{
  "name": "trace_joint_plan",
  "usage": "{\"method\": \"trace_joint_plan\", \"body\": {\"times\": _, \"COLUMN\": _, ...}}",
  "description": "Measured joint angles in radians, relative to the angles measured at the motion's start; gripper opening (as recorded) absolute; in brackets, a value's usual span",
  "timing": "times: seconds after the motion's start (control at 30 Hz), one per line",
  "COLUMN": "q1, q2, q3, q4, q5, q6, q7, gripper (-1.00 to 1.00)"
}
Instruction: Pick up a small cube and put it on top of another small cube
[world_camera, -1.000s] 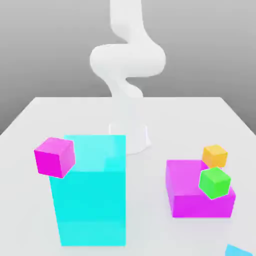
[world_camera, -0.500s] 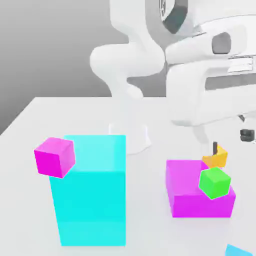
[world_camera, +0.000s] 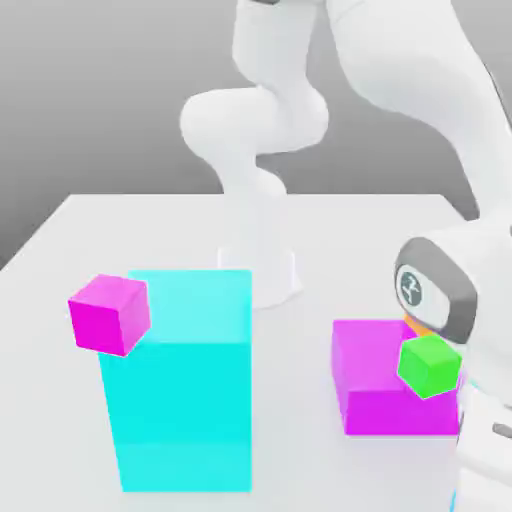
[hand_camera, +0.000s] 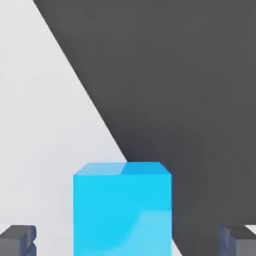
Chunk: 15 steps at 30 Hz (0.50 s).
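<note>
Fingers (hand_camera: 18, 241) are wide open, one on each side of the blue cube (hand_camera: 122, 215). They do not touch it, and you can see a gap on both sides. The gripper (hand_camera: 128, 242) is not holding anything. The blue cube is one of the small cubes, and a tiny bit of it peeks out at the near edge, on the exterior view's right, next to the white robot hand (world_camera: 490, 440).

The big white arm (world_camera: 410, 60) bends over from the far middle and comes down on the right. Its round, gray-edged part hides most of the orange cube (world_camera: 416, 325), so only a little bit of orange shows. The green cube (world_camera: 430, 366) is just nearer than the orange one. It covers part of the flat purple box (world_camera: 400, 410), but I can't tell if it touches the box.

Over on the left is a tall, bright blue-green box (world_camera: 180, 400). The pink cube (world_camera: 110, 315) covers its near left top corner, and it looks a bit tipped. I can't tell if those two touch. The table (world_camera: 300, 460) is white. Under the blue cube, a pale part and a dark part meet along a slanted line.
</note>
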Motion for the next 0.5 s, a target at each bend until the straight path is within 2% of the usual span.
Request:
{"method": "trace_joint_plan", "body": {"times": 0.23, "q1": 0.002, "q2": 0.002, "q3": -0.001, "q4": 0.000, "q5": 0.001, "q6": 0.000, "q7": -0.001, "gripper": -1.00}}
{"method": "trace_joint_plan", "body": {"times": 0.37, "q1": -0.010, "q2": -0.120, "q3": 0.009, "q4": -0.026, "q5": 0.022, "q6": -0.095, "q7": -0.009, "gripper": -1.00}}
{"method": "trace_joint_plan", "body": {"times": 0.5, "q1": -0.067, "q2": -0.265, "q3": -0.056, "q4": -0.050, "q5": 0.074, "q6": -0.214, "q7": 0.083, "gripper": -1.00}}
